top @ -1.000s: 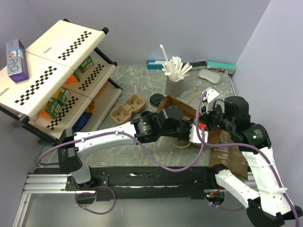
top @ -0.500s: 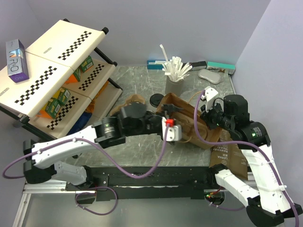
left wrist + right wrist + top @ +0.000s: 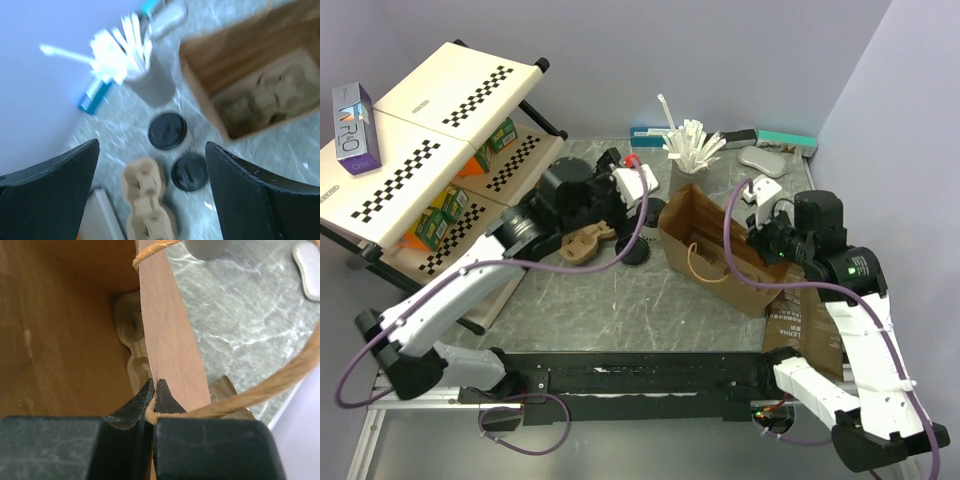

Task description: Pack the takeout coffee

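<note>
The takeout coffee (image 3: 168, 131), a white cup under a black lid, stands on the marble just in front of the grey cup of white sticks (image 3: 150, 82). A loose black lid (image 3: 189, 171) (image 3: 638, 254) lies beside it. My left gripper (image 3: 151, 145) (image 3: 625, 200) hangs open high above both, holding nothing. An open brown paper bag (image 3: 692, 222) (image 3: 200, 95) stands to the right with a pulp carrier (image 3: 131, 335) inside. My right gripper (image 3: 154, 382) (image 3: 760, 232) is shut on the bag's rim and rope handle.
A second pulp cup carrier (image 3: 582, 243) (image 3: 147, 200) lies left of the loose lid. A checkered shelf rack (image 3: 440, 160) fills the left side. Boxes (image 3: 770, 140) and a grey pad (image 3: 760, 160) sit along the back wall. A flat brown bag (image 3: 805, 335) lies under the right arm.
My left gripper has come out of the bag, opened wide, and swung up and back-left over the cup and lids. The right gripper has kept its hold on the bag's rim.
</note>
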Motion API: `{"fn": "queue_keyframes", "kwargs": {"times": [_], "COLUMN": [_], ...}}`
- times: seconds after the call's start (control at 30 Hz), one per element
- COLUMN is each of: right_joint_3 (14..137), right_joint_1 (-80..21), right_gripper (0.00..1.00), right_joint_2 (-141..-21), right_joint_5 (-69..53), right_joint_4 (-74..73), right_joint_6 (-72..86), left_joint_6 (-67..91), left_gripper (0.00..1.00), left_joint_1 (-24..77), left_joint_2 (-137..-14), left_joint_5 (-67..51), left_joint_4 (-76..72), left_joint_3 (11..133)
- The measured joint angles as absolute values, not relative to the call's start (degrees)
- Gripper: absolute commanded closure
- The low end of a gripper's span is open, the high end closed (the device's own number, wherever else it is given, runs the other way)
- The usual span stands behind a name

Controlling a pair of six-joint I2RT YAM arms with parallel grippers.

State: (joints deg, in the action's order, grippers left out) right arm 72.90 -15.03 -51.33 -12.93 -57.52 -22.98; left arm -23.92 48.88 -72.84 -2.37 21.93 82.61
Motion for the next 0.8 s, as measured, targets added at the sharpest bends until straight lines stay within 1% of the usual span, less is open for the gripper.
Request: {"fn": "queue_keyframes", "kwargs": {"times": [0.1,0.27,0.3,0.43,0.53,0.8], "right_joint_3": [73.45,75.59,76.12,76.49,76.47,76.47], "right_joint_1": [-10.59,-4.67,-3.84,-2.28,-1.78,-0.99], "right_gripper": [1.00,1.00,1.00,1.00,1.00,1.00], "right_joint_2": [-52.16,-54.72,-55.29,-55.55,-55.53,-57.34], "right_joint_5": [-15.07,-18.31,-19.18,-21.34,-22.50,-24.08], "right_joint_4": [-57.95,-59.40,-59.83,-60.88,-61.30,-61.28], "right_joint_6": [-24.36,-26.87,-27.79,-30.20,-31.24,-30.87], "left_joint_6": [-22.50,-22.94,-23.35,-26.04,-29.54,-37.69], "left_gripper": [0.08,0.04,0.02,0.01,0.01,0.01], "left_joint_1": [46.50,43.94,43.03,39.59,37.47,37.21], "left_joint_2": [-77.65,-88.68,-91.46,-99.98,-103.68,-111.46], "left_joint_5": [-3.66,-9.32,-11.11,-17.65,-21.23,-23.75], "left_joint_4": [26.61,33.26,35.03,39.31,40.64,43.90], "left_joint_3": [86.39,93.86,96.27,104.29,106.21,110.41]}}
